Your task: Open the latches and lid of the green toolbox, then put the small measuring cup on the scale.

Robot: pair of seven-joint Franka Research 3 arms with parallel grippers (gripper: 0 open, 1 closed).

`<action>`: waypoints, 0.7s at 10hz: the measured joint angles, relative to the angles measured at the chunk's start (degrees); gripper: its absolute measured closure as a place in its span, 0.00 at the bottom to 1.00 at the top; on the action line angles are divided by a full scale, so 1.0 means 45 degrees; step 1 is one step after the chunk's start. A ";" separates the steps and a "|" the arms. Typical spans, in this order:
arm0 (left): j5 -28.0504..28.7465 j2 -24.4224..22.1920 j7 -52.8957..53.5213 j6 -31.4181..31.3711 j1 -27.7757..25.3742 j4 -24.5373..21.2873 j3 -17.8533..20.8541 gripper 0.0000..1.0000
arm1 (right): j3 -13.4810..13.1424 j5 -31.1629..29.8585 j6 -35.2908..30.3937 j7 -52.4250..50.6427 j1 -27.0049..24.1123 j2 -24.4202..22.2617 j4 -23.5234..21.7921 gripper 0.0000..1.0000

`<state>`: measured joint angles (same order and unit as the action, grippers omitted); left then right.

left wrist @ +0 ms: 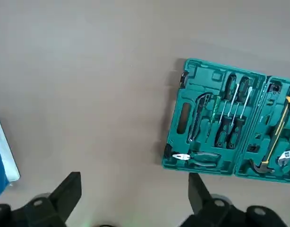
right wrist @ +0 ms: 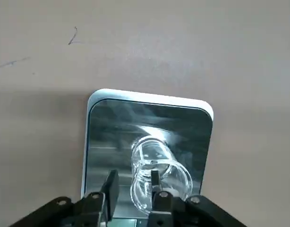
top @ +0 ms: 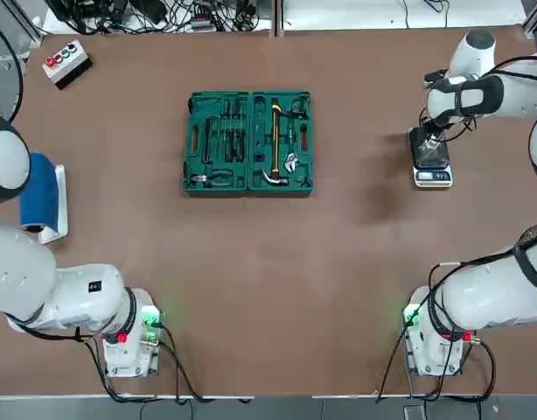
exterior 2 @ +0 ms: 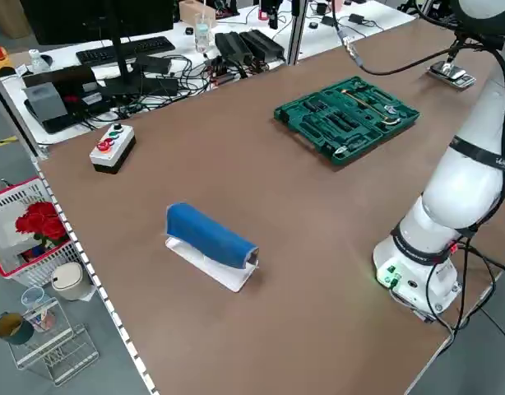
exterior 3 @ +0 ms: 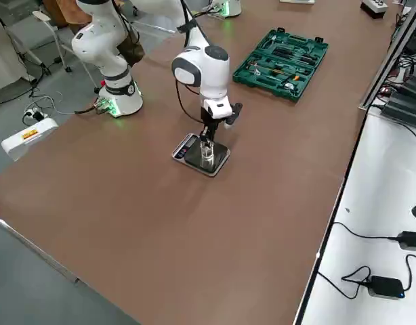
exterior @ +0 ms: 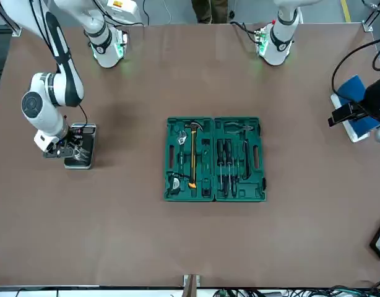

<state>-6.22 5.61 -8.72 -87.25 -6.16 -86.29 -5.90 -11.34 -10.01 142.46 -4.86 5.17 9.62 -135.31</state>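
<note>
Here, running left to right across the overhead view:

Button box [top: 66, 61]: grey, with coloured buttons, at the table's far left corner.

Blue roll [top: 40, 192]: on a white base near the left edge, partly under the left arm.

Left arm: folded back over its own side of the table, parked; its wrist looks down from well above the brown top, with the toolbox far off in its view.

Left gripper [left wrist: 134, 189]: fingers spread wide, nothing between them.

Toolbox [top: 248, 142]: mid-table, lying fully open and flat, well apart from both grippers.

Lid [top: 219, 142]: the left half, laid back level beside the base; pliers and screwdrivers sit in its moulded slots.

Hammer [top: 275, 144]: yellow handle, in the right half.

Right arm: stretched out to the far right of the table, elbow bent, the wrist turned so the fingers point straight down over the scale.

Right gripper [right wrist: 132, 185]: low over the black plate, fingers set narrowly apart; one finger is inside the cup's mouth and the other outside its wall. They do not pinch the wall.

Cup [right wrist: 157, 174]: clear, standing upright on the plate, on the side toward the display.

Scale [top: 432, 161]: near the right edge, with its silver display strip toward the robot.
</note>
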 joint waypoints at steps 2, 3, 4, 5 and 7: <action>0.0442 0.0000 0.0031 -0.0048 0.0065 0.0006 -0.0176 0.00 | 0.0028 0.0000 -0.1235 -0.0003 0.0020 -0.0066 0.0617 0.63; 0.0583 0.0000 0.0031 -0.0127 0.0075 0.0018 -0.0328 0.00 | 0.0064 0.0000 -0.1873 -0.0005 0.0039 -0.0138 0.1042 0.63; 0.0672 -0.0001 0.0031 -0.0197 0.0083 0.0036 -0.0429 0.00 | 0.0095 0.0000 -0.2635 -0.0006 0.0073 -0.0267 0.1555 0.61; 0.0879 0.0000 0.0052 -0.0246 0.0072 0.0051 -0.0599 0.00 | 0.0127 0.0000 -0.3414 -0.0012 0.0090 -0.0502 0.2100 0.58; 0.1330 -0.0006 0.0052 -0.0304 0.0078 0.0092 -0.1116 0.00 | 0.0207 0.0000 -0.4482 -0.0028 0.0099 -0.1225 0.2950 0.42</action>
<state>-0.24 5.58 -8.48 -88.62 -5.80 -85.88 -10.92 -10.41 -10.01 122.29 -4.99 5.61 4.11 -122.04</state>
